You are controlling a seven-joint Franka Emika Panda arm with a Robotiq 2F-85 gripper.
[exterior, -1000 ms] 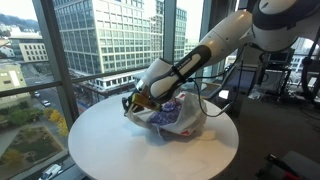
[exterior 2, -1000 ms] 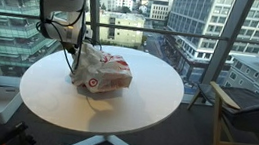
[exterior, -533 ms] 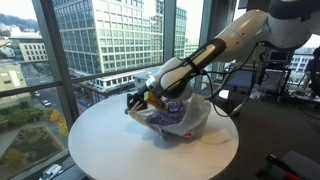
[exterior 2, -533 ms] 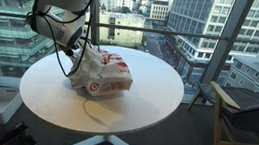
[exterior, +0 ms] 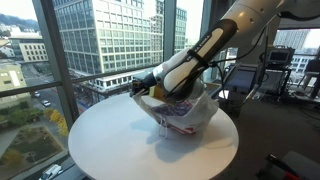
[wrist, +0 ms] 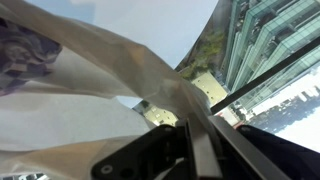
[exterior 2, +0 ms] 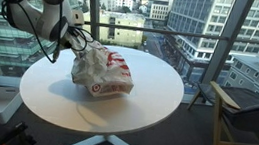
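A white plastic shopping bag with red print (exterior: 188, 108) (exterior 2: 104, 71) sits on the round white table (exterior: 110, 140) (exterior 2: 114, 116). My gripper (exterior: 142, 88) (exterior 2: 77, 35) is shut on the bag's upper edge and pulls it up and taut. In the wrist view the stretched plastic (wrist: 130, 65) runs between the dark fingers (wrist: 190, 150). Purple-patterned contents show through the bag (exterior: 180, 118). What else is inside is hidden.
Floor-to-ceiling windows (exterior: 100, 40) stand right behind the table, with a drop to the street. A grey armchair (exterior 2: 250, 114) stands beside the table. Lab equipment and a chair (exterior: 275, 75) are at the far side.
My gripper has risen and moved away from the table with the bag's edge in it. The bag has been drawn upward and now stands taller.
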